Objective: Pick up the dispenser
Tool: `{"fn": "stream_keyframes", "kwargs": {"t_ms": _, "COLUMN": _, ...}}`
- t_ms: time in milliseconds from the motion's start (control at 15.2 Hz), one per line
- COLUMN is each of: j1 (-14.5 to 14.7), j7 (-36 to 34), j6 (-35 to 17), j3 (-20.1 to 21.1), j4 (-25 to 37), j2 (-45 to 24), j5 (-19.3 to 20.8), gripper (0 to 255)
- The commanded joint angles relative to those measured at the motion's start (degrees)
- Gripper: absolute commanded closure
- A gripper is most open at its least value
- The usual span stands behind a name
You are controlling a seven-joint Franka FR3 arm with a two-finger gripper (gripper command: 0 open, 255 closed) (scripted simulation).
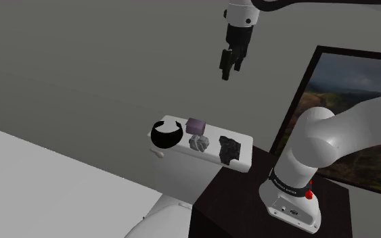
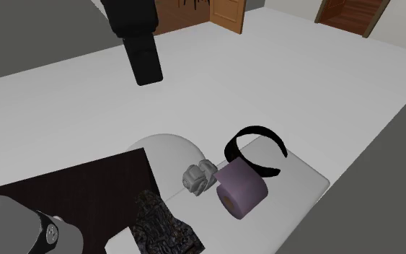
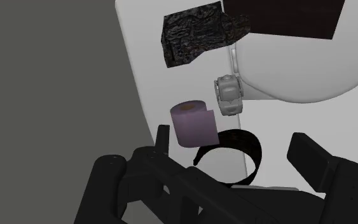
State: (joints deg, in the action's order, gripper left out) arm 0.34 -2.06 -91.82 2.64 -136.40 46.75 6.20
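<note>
Shoulder view: your gripper (image 1: 228,67) hangs high above the toilet tank lid (image 1: 212,132); the small grey dispenser (image 1: 199,143) sits there between a black ring (image 1: 166,134) and a dark crumpled lump (image 1: 229,149).

Second exterior view: the dispenser (image 2: 199,178) lies just beside a purple roll (image 2: 241,189).

Wrist view: the fingers (image 3: 163,137) stand apart, released, grasping nothing; the dispenser (image 3: 228,95) lies beyond the roll, well clear of them.

One dispenser (image 2: 200,178), one roll (image 2: 241,191), one ring (image 1: 162,137), one dark lump (image 2: 161,224)
</note>
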Motion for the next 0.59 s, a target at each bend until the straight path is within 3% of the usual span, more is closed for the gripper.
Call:
{"fn": "stream_keyframes", "kwargs": {"t_ms": 0, "j1": 0.0, "j7": 0.0, "j6": 0.0, "j3": 0.0, "j4": 0.0, "j2": 0.0, "j5": 0.0, "gripper": 0}}
{"fn": "stream_keyframes", "kwargs": {"t_ms": 528, "j1": 1.6, "j7": 2.1, "j6": -15.5, "j3": -1.7, "j4": -12.1, "j2": -4.3, "j5": -0.9, "gripper": 0}}
